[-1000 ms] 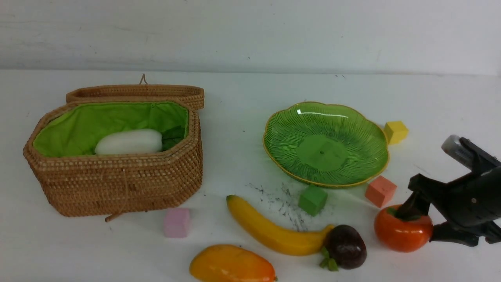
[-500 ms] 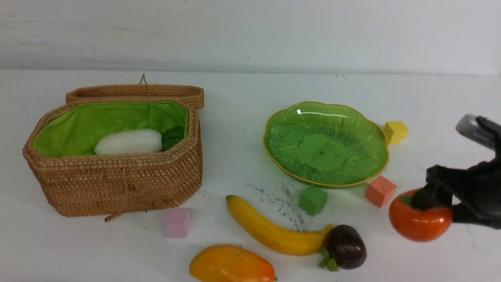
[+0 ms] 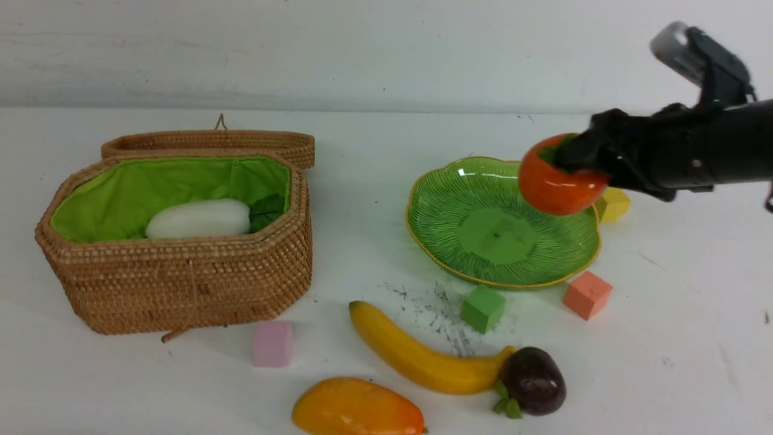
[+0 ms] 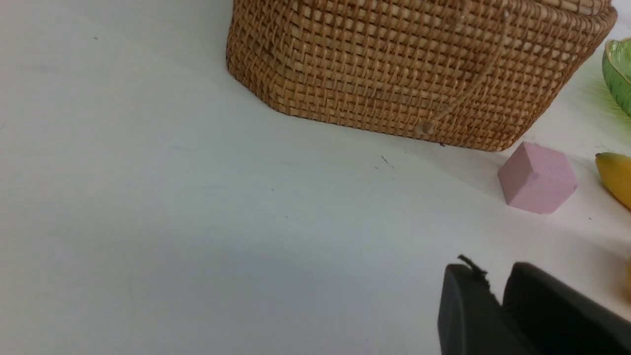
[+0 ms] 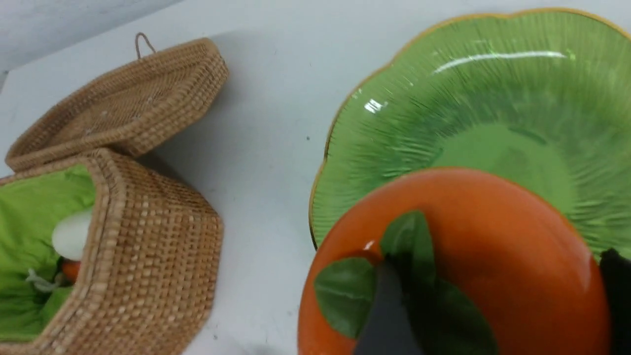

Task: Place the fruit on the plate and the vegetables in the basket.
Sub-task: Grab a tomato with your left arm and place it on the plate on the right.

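The glossy orange toy persimmon with a green leaf cap (image 3: 552,184) is hanging in the air over the far right edge of the ribbed, scalloped translucent green plate (image 3: 459,241). The right gripper (image 3: 583,166) is clamping it, one finger on the cap and the other on its side. It is looking light, rigid and slick, so a hold across the broad middle seems safest. The left gripper (image 4: 498,301) is hovering near the tan wicker basket (image 4: 394,64) with its fingers close together; whether they are fully closed, I cannot tell.
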Tool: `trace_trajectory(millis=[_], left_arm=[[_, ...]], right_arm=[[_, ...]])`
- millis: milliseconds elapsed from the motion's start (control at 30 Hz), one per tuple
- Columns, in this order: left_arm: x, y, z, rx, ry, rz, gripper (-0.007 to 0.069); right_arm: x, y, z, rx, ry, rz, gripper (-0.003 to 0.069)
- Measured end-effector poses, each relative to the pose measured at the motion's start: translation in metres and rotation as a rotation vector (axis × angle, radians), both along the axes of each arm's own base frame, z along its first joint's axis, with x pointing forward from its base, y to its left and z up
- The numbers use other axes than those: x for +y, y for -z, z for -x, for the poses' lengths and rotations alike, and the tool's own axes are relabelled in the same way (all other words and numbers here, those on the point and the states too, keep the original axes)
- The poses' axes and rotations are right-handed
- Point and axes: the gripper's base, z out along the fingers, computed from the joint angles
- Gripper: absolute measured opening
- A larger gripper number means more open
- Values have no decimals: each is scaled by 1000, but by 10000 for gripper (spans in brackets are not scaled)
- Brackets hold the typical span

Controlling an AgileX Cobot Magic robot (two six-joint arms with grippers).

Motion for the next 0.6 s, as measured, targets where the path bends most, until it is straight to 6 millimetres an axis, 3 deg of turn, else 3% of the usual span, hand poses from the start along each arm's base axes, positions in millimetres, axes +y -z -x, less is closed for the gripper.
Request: trace_trajectory(millis=[167,267,367,533,600], left_arm=[[0,0,0,0,0,0,115],[0,0,0,0,0,0,121],[0,0,0,0,0,0,124],[0,0,0,0,0,0,128],[0,0,0,0,0,0,130]], right_arm=[[10,54,-40,94,40,-31,492],[9,79,-51,141,63,-33,492],[9,84,-52,155,62,-32,500],[10,77,-48,146,19,-9,646],[10,69,-45,131,-5,8,673]])
